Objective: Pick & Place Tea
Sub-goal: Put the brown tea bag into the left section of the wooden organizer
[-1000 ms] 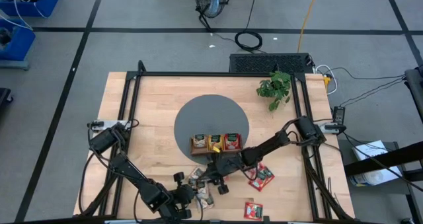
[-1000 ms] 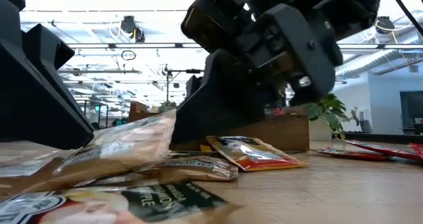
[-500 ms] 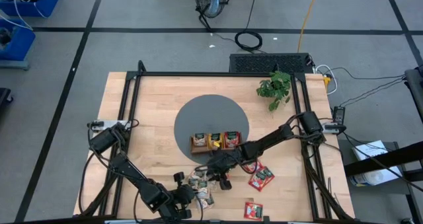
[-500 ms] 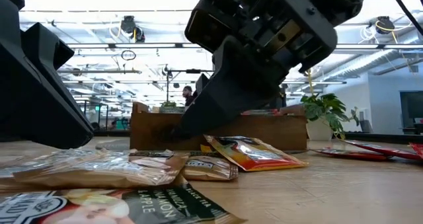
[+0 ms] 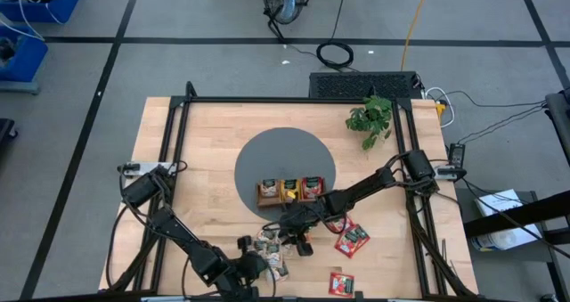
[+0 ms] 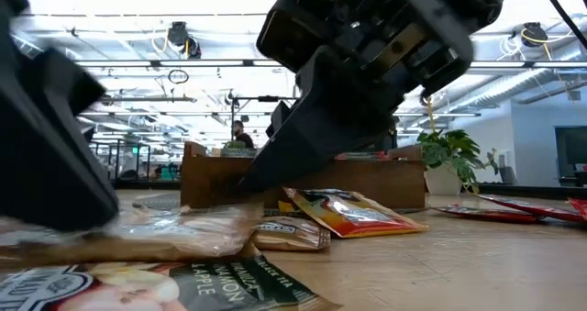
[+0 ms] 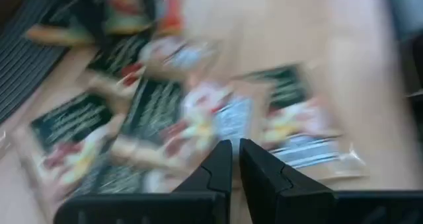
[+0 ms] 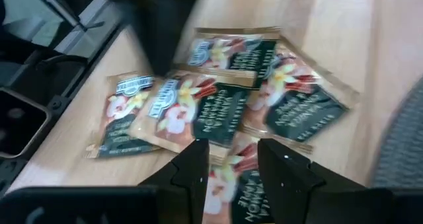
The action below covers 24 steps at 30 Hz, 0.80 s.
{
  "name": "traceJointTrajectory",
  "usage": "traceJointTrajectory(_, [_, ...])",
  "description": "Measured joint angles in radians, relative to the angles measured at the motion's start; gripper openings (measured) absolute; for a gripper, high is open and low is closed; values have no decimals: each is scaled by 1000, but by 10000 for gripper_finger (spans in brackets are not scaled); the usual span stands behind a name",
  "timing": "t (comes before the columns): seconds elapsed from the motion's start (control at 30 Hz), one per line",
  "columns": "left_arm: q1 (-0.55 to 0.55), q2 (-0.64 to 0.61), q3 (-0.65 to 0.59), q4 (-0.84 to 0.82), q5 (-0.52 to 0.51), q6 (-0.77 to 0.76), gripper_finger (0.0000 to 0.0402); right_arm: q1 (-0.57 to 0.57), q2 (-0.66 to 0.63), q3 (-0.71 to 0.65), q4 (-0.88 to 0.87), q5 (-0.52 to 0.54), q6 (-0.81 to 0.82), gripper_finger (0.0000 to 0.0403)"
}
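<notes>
Beige packets [image 8: 198, 112], label apparently "VANILLA CINNAMON & APPLE"

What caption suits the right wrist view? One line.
Right hand, open, hovers above a pile of beige tea packets on the wooden table.

Left wrist view: tea packets [image 7: 178, 112] motion-blurred, print unreadable. Low view: left arm [image 6: 41, 146] smeared, nearest packet [image 6: 174, 288] cut by lower edge.
</notes>
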Motion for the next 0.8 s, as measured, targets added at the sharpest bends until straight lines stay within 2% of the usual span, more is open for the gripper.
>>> traceJointTrajectory(0.2, [6, 19, 0, -9, -4, -38, 37, 21, 0, 0, 8, -111, 36, 116])
traceJointTrajectory(0.43, [6, 51, 2, -7, -22, -63, 37, 16, -7, 0, 7, -163, 99, 116])
traceJointTrajectory(0.8, [5, 62, 3, -23, -28, -74, 37, -21, -16, 0, -67, -156, 283, 117])
